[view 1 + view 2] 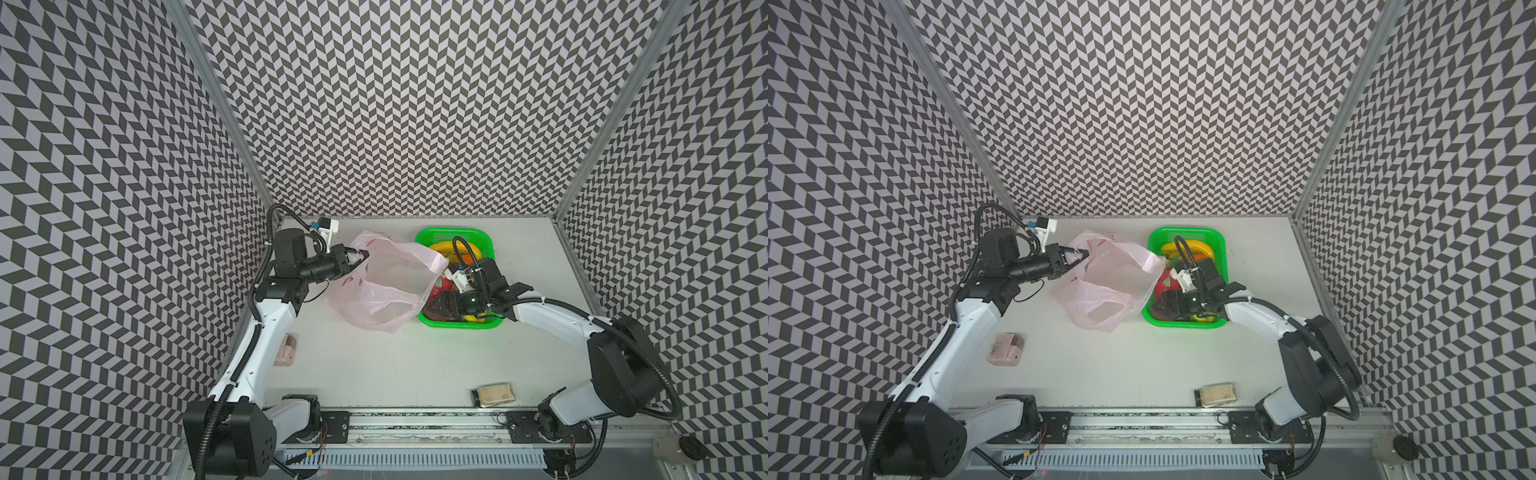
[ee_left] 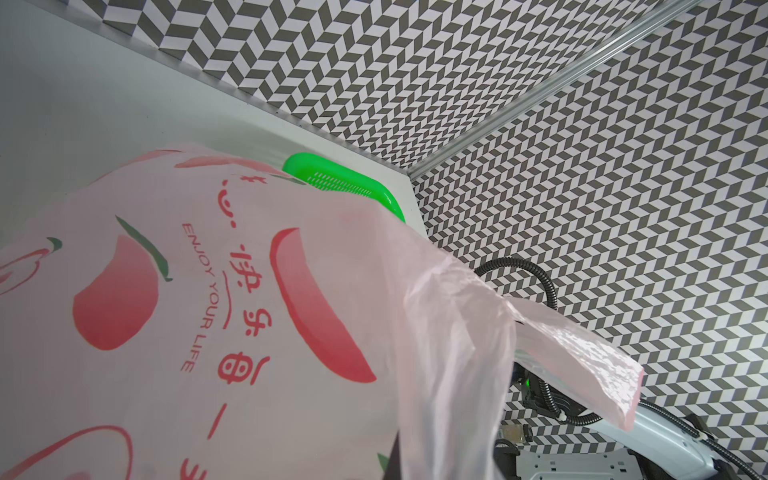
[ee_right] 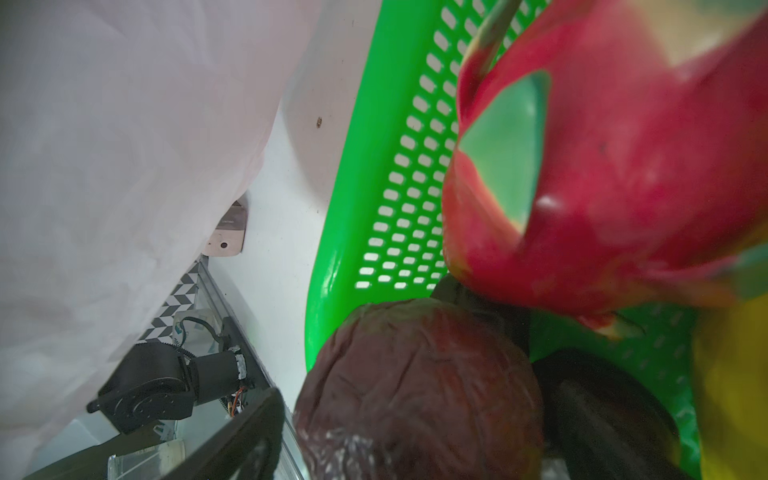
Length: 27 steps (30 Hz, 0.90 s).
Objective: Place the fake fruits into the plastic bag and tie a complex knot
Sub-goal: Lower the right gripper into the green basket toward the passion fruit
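Pink bag (image 1: 386,282) stands just beside the basket (image 1: 457,233), its rim clamped in the left gripper (image 1: 360,257), mouth held up. Fruits (image 1: 445,248) lie in the basket, where the right gripper (image 1: 434,309) sits, jaws wide, a brown fruit (image 3: 415,386) between them. Glossy skin could squirt out against the basket wall; film sagging over the basket's edge may snag the lift. Counter (image 1: 395,365) before the basket is mostly open.

Plastic bag (image 1: 388,282): thin translucent pink, printed with red peaches and "ENJOY YOUR LIFE". Its mouth is open, one edge is raised, a handle hangs loose, and the body slumps on the table just beside the green basket (image 1: 453,323). Fake fruits, in the basket: yellow banana (image 1: 442,248), pink green-tipped dragon fruit (image 3: 623,166), and a wrinkled dark brown fruit (image 3: 415,386) just beside it.
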Each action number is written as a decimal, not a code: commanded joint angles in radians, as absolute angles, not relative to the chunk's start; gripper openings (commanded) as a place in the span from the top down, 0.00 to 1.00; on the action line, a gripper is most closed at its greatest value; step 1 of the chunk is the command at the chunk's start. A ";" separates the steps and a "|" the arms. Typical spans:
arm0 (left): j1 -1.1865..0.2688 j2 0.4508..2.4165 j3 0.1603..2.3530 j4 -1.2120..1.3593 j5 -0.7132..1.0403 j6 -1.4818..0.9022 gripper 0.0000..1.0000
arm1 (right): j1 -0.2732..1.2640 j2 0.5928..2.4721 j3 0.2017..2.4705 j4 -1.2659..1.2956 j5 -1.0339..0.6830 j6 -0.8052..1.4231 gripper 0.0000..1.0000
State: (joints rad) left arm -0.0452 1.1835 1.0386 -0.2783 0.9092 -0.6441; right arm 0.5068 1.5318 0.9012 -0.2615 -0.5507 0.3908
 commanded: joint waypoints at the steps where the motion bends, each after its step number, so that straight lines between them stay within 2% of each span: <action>1: -0.038 1.152 1.043 -0.315 0.881 -0.617 1.00 | 0.517 1.569 0.888 -0.220 -0.562 0.422 0.01; 5: -0.038 1.146 1.042 -0.346 0.849 -0.596 1.00 | 0.524 1.594 0.885 -0.210 -0.578 0.435 0.01; 11: -0.038 1.146 1.053 -0.369 0.832 -0.579 1.00 | 0.534 1.563 0.889 -0.286 -0.506 0.372 0.01; 21: -0.038 1.155 1.065 -0.399 0.805 -0.558 1.00 | 0.534 1.518 0.904 -0.376 -0.548 0.305 0.01; 27: -0.039 1.153 1.066 -0.406 0.804 -0.553 1.00 | 0.539 1.550 0.884 -0.332 -0.544 0.317 0.01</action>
